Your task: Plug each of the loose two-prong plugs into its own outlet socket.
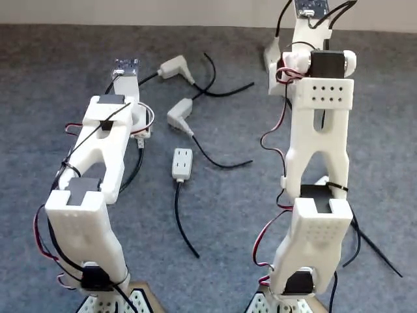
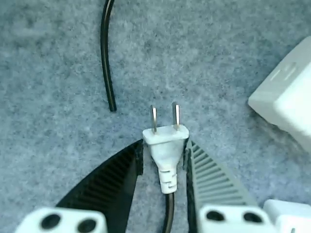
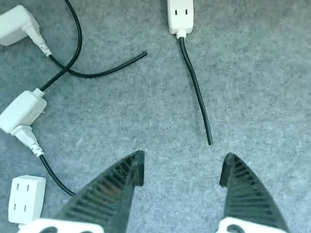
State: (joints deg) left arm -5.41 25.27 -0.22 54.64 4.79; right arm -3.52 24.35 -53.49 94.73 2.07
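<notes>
Left gripper [image 2: 164, 149] pinching white plug [image 2: 165, 141] by its sides, prongs pointing outward over carpet [image 2: 58, 58]. Right gripper [image 3: 183, 162] hanging spread wide above carpet, socket [image 3: 180, 12] lying well beyond.

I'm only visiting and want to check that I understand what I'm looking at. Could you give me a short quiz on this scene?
1. True or false: the right gripper is open and holds nothing.
2. Multiple choice: what sits inside the left gripper? A) a two-prong plug B) a loose cable end C) a screwdriver
3. Count: in the right wrist view, how many outlet sockets show empty slots?

Key: 1 true; 2 A; 3 two.
</notes>
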